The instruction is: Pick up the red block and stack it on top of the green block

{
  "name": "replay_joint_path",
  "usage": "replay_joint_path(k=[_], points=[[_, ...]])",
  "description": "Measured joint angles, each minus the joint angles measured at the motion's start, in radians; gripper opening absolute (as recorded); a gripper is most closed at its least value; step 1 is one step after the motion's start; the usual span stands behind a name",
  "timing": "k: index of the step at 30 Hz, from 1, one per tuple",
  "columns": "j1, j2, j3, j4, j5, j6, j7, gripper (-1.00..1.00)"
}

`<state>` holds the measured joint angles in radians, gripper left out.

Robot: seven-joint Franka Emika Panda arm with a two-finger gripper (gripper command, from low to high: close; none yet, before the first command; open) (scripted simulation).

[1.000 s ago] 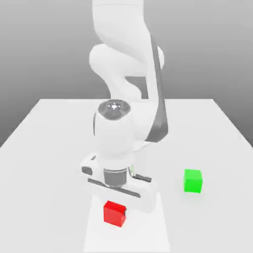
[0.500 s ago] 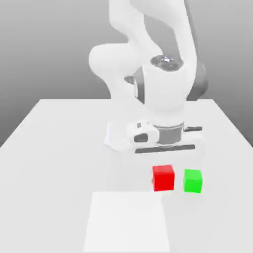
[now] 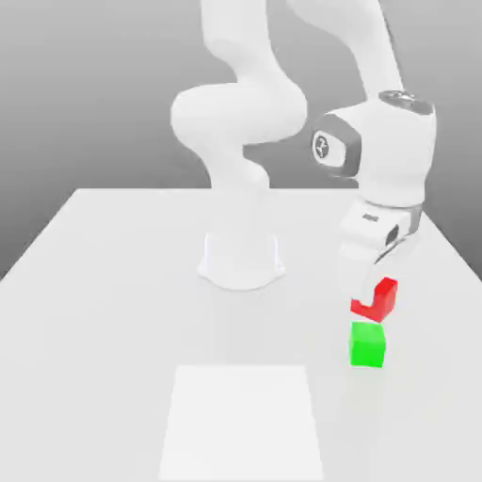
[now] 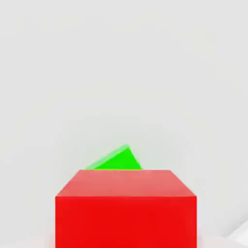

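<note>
Red and matte, the red block (image 3: 377,299) hangs in the gripper (image 3: 369,294), whose fingers are clamped tight on its side faces. It sits just above the green block (image 3: 367,345) on the table (image 3: 113,311), not yet touching. It looks light and rigid; flat opposite faces suit a pinch, though smooth sides might slip.

The exterior view looks from above and in front, well back, across the white table (image 3: 113,282) toward the arm's base (image 3: 241,264). The hand view looks down, close above the red block (image 4: 126,213); both views share the green block (image 3: 367,345).
</note>
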<state>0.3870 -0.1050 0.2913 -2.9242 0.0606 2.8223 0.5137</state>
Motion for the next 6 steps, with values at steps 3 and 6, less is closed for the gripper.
replay_joint_path(k=[3, 6], points=[[-0.008, 0.094, -0.011, 0.001, -0.074, 0.090, 0.051, -1.00], [-0.008, 0.117, -0.013, 0.001, -0.092, 0.111, 0.064, 1.00]])
